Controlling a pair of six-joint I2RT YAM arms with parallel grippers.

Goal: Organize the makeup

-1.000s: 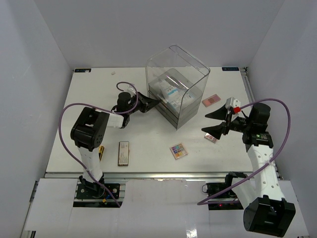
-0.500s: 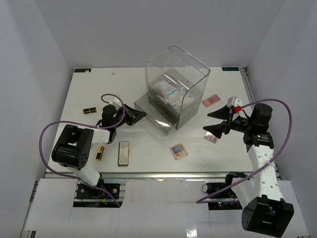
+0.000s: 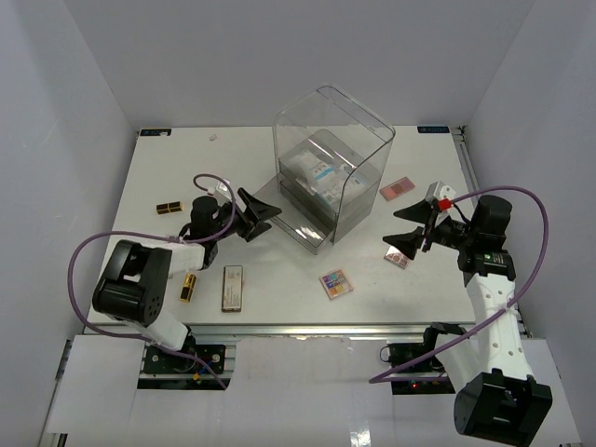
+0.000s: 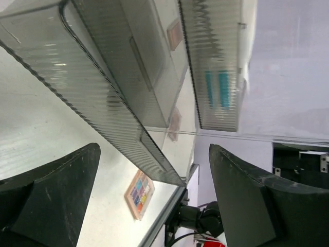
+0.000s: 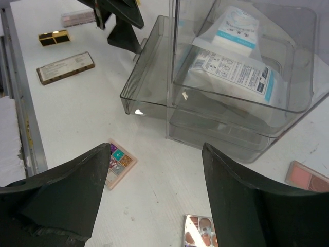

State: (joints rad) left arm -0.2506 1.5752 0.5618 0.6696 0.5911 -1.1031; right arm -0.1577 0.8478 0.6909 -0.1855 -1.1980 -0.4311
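Note:
The makeup lies around a clear drawer box [image 3: 333, 154]. White-and-blue sachets [image 5: 234, 67] sit in its upper drawers. A lower drawer [image 3: 291, 210] stands pulled out toward the left. My left gripper [image 3: 262, 218] is open just in front of that drawer's end, and the drawer rim [image 4: 110, 110] runs between its fingers without touching. The right gripper [image 3: 411, 235] hovers open over the pinkish square palette [image 5: 200, 231]. The multicolour square palette [image 3: 335, 282], long beige-brown palette [image 3: 233, 286] and gold lipstick tube [image 3: 188, 287] lie near the front. The pink flat compact [image 3: 396, 188] lies right of the box.
A small black-and-gold item [image 3: 169, 207] lies at the left of the table. White walls close in the table [image 3: 186, 168] on three sides. A metal rail [image 3: 298, 328] runs along the near edge.
My left gripper drew back toward the left and the lower drawer slid out with it. Its jaws then opened and let go of the drawer. The right arm barely moved.

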